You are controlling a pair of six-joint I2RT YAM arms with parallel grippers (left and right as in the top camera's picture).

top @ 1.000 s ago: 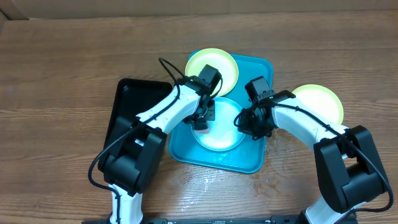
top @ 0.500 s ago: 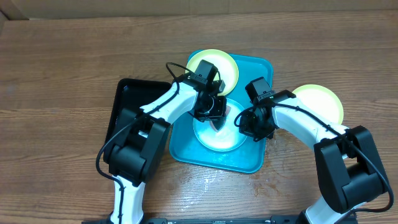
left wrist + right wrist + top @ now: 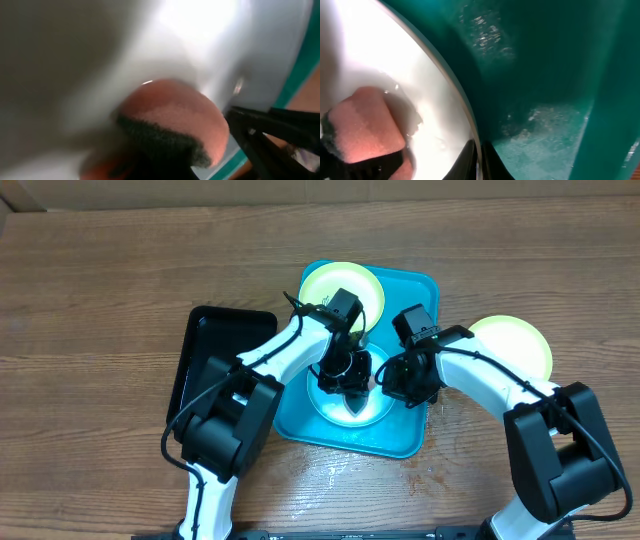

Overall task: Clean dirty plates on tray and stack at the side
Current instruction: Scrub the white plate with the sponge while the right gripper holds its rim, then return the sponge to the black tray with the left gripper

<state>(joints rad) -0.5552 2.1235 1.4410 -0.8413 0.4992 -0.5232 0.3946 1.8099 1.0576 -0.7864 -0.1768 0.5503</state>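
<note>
Sponge (image 3: 175,120) – pink, clamped in left gripper (image 3: 347,377), pressed on white plate (image 3: 338,409) at frame centre | right gripper (image 3: 385,377) – pinched shut on that plate's right rim | tray (image 3: 400,432) held plate

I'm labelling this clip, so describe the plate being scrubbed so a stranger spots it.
Find the blue tray mid-table. Two plates lie in it; take the near one, the white plate under the pink sponge. The far plate is yellow-green, like the side plate right of the tray.
</note>
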